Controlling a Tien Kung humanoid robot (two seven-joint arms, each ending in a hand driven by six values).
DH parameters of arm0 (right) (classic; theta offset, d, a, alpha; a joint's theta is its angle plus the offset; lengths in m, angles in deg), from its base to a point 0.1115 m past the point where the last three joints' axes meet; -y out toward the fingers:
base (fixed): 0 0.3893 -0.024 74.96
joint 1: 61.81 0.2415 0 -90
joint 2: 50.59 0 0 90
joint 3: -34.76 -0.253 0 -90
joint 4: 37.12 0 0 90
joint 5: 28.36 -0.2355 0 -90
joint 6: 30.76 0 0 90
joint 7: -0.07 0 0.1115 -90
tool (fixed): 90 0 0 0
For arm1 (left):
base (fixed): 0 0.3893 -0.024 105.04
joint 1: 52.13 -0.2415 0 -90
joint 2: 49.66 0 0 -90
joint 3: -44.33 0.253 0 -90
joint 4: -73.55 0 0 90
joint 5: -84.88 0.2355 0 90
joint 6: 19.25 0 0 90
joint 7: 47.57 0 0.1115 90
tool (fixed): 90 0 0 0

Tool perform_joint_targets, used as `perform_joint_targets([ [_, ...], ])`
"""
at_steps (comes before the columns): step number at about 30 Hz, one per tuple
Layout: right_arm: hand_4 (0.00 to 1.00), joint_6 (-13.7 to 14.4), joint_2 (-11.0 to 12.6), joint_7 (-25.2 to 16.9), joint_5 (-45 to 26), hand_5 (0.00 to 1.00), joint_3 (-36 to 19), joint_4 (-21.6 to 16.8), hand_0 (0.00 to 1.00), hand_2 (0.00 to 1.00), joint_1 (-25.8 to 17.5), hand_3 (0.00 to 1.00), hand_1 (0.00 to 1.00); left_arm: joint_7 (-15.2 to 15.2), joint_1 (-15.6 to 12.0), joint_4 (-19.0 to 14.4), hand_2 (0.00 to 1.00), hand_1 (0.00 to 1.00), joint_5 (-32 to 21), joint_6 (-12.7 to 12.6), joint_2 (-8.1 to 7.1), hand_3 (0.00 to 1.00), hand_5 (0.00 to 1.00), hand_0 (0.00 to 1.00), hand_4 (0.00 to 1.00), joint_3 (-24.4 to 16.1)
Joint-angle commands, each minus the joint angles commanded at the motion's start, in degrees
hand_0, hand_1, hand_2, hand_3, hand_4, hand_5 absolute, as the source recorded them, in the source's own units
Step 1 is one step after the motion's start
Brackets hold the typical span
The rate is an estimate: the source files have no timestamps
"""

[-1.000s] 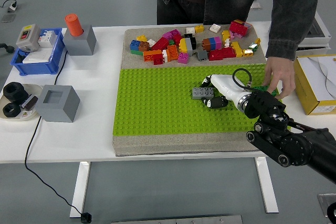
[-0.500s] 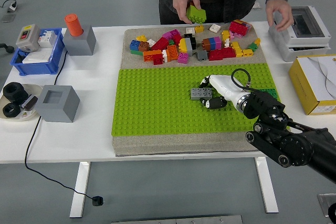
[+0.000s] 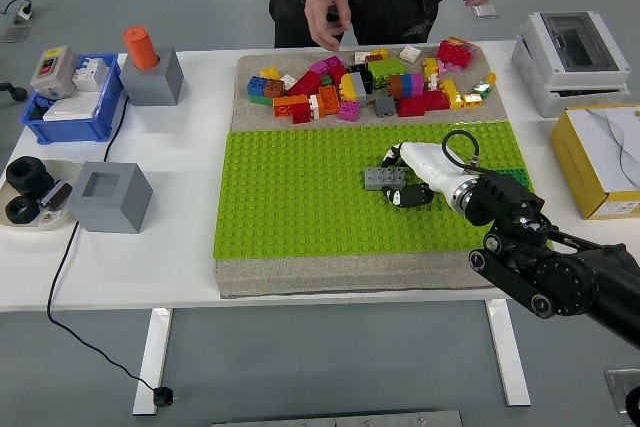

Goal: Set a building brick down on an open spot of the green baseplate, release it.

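— While the grey brick [image 3: 386, 178] sits studs-up on the green baseplate [image 3: 300, 197], right of centre and nearer its far edge, what is the right hand [image 3: 408, 181] doing with it?

— Its dark fingers [image 3: 412, 196] curl around the brick's right end, open and not gripping it, with the white back of the hand angled down from the right. That low, sideways hand rests still, not pressing the brick onto the studs.

— So it has been let go?

— Yes, by my reading; the brick appears seated, and drawing the hand away is what remains.

— Why that spot?

— The plate around it is bare. Only a small dark green piece [image 3: 514, 178] lies at the plate's right edge, apart from the hand.

— And the rest?

— The loose brick pile [image 3: 370, 82] is heaped on the grey mat's [image 3: 250, 282] far strip, out of the working area. A person stands beyond the table's far edge, one hand [image 3: 325, 19] hovering just above the pile. The left arm is out of view.
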Motion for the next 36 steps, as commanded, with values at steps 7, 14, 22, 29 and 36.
perform_joint_targets([
  [7,0.685,0.2,0.0,-0.1,0.1,0.19,-0.2,-0.3,0.679,0.743,-0.1,0.641,0.723,-0.1,0.0,0.0,0.655,0.644,0.0,0.0,0.02,0.671,0.225,0.657,0.71,0.1],
  [14,0.698,0.4,0.0,-0.2,0.4,0.181,-0.3,-0.5,0.684,0.756,-0.2,0.643,0.73,-0.1,0.0,0.0,0.652,0.644,-0.1,0.0,0.05,0.671,0.221,0.657,0.709,0.2],
  [22,0.723,0.7,0.1,-0.3,0.9,0.178,-0.7,-0.7,0.696,0.798,-0.2,0.649,0.752,-0.2,0.0,0.0,0.652,0.644,-0.1,0.0,0.06,0.669,0.219,0.656,0.708,0.3],
  [29,0.736,0.7,0.1,-0.3,0.8,0.173,-0.7,-0.7,0.702,0.812,-0.2,0.667,0.763,-0.2,0.1,0.0,0.65,0.644,-0.1,0.0,0.07,0.669,0.213,0.656,0.706,0.4],
  [36,0.746,0.3,1.1,0.2,1.1,0.169,-1.3,-3.0,0.703,0.813,-0.7,0.677,0.764,-0.2,0.1,0.0,0.65,0.644,-0.2,0.0,0.12,0.668,0.211,0.656,0.706,0.4],
])
